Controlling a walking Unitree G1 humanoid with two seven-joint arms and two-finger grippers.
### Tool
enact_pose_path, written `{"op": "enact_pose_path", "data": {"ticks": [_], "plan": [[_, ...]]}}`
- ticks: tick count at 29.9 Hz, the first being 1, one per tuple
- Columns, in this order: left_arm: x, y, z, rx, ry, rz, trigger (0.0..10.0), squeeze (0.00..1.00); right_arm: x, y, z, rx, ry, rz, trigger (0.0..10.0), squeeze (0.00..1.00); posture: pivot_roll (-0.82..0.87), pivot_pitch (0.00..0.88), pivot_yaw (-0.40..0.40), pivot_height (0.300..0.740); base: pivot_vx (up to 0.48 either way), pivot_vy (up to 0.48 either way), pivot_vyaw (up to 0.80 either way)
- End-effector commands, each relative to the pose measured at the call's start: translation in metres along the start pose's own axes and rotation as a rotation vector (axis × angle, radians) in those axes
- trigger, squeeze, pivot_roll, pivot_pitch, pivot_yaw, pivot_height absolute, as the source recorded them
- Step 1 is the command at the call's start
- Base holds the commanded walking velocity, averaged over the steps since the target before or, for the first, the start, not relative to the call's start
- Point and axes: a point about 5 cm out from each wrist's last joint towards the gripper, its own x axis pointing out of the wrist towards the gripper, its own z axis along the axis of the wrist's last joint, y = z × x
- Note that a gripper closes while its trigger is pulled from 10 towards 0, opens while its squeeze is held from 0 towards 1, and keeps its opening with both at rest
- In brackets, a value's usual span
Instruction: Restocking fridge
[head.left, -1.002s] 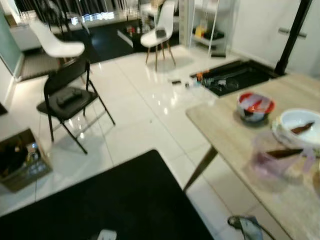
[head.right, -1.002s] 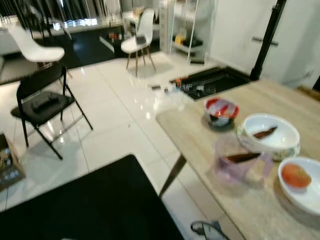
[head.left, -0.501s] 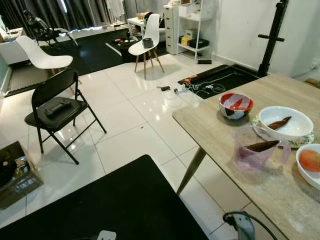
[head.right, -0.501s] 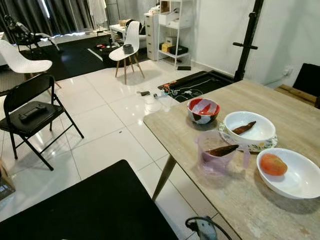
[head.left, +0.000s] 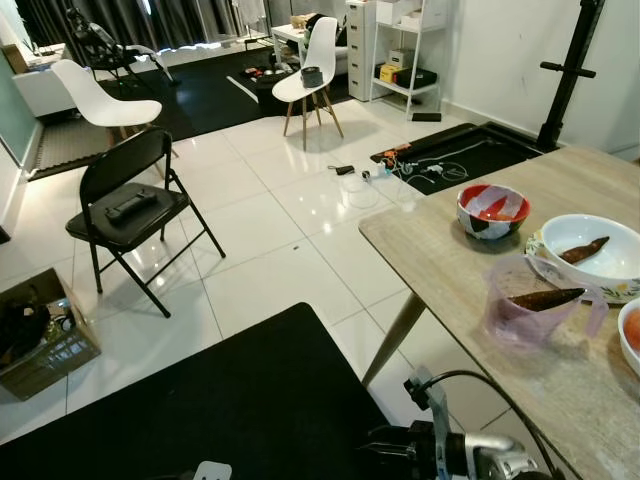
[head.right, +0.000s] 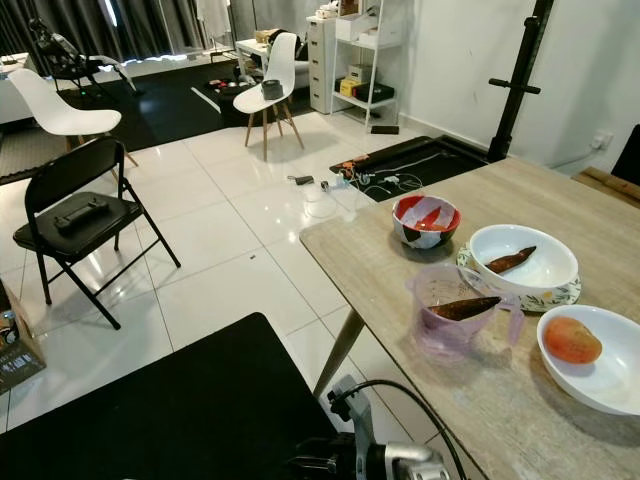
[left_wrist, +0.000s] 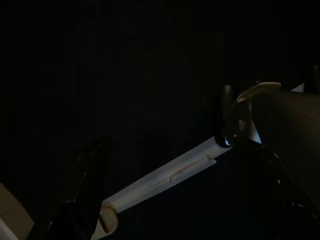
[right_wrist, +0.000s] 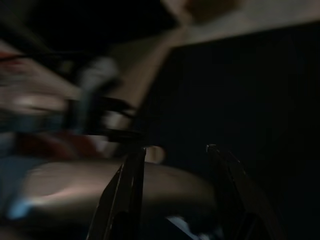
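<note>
Right eye view: wooden table (head.right: 520, 400) on white tiled floor (head.right: 230, 270); both grippers' fingers apart, holding nothing.

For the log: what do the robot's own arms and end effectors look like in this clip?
The right arm is a silver metal cylinder with a black housing, a small grey bracket and a thin black cable looping over it. The right end effector has two long, slim black fingers. The left end effector looks the same, with broad black fingers in a very dark view.
</note>
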Motion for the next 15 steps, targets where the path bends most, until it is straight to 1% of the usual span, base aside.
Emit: {"op": "enact_pose_path", "data": {"ticks": [1, 3, 4, 6, 7, 8, 10, 11, 12, 13, 15], "plan": [[-0.001, 0.006, -0.002, 0.003, 0.005, 0.019, 10.0, 0.0, 0.005, 0.003, 0.022, -0.029, -0.084, 0.096, 10.0, 0.0, 0.03, 0.0, 0.05, 0.74, 0.0, 0.0, 0.0], [-0.001, 0.006, -0.002, 0.002, 0.005, 0.019, 10.0, 0.0, 0.005, 0.005, 0.034, -0.035, -0.153, 0.153, 10.0, 0.0, 0.03, 0.0, 0.05, 0.74, 0.0, 0.0, 0.0], [-0.001, 0.006, -0.002, 0.002, 0.005, 0.019, 10.0, 0.0, 0.005, 0.005, 0.034, -0.035, -0.153, 0.153, 10.0, 0.0, 0.03, 0.0, 0.05, 0.74, 0.0, 0.0, 0.0], [-0.001, 0.004, -0.001, 0.002, 0.004, 0.018, 10.0, 0.0, 0.005, 0.007, 0.049, -0.051, -0.224, 0.203, 10.0, 0.0, 0.03, 0.0, 0.047, 0.74, 0.0, 0.0, 0.0], [-0.001, 0.004, -0.001, 0.001, 0.003, 0.018, 10.0, 0.0, 0.004, 0.008, 0.054, -0.062, -0.242, 0.226, 10.0, 0.0, 0.03, 0.0, 0.046, 0.74, 0.0, 0.0, 0.0], [0.0, 0.004, 0.0, -0.003, 0.001, 0.02, 10.0, 0.0, 0.004, 0.008, 0.055, -0.078, -0.222, 0.234, 10.0, 0.0, 0.03, 0.0, 0.046, 0.74, 0.0, 0.0, 0.0], [0.0, 0.004, 0.0, -0.003, 0.001, 0.02, 10.0, 0.0, 0.004, 0.008, 0.055, -0.078, -0.222, 0.234, 10.0, 0.0, 0.03, 0.0, 0.046, 0.74, 0.0, 0.0, 0.0], [0.0, 0.004, 0.001, -0.007, -0.002, 0.025, 10.0, 0.0, 0.006, 0.008, 0.049, -0.1, -0.148, 0.217, 10.0, 0.0, 0.03, 0.0, 0.046, 0.74, 0.0, 0.0, 0.0], [0.0, 0.004, 0.001, -0.007, -0.002, 0.025, 10.0, 0.0, 0.006, 0.008, 0.049, -0.1, -0.148, 0.217, 10.0, 0.0, 0.03, 0.0, 0.046, 0.74, 0.0, 0.0, 0.0], [0.0, 0.005, 0.001, -0.007, -0.003, 0.032, 10.0, 0.0, 0.005, 0.006, 0.04, -0.094, -0.094, 0.185, 10.0, 0.0, 0.03, 0.0, 0.042, 0.74, 0.0, 0.0, 0.0], [-0.001, 0.007, 0.002, -0.014, -0.004, 0.041, 10.0, 0.0, 0.004, 0.004, 0.033, -0.086, -0.058, 0.153, 10.0, 0.0, 0.03, 0.0, 0.042, 0.74, 0.0, 0.0, 0.0]]}}
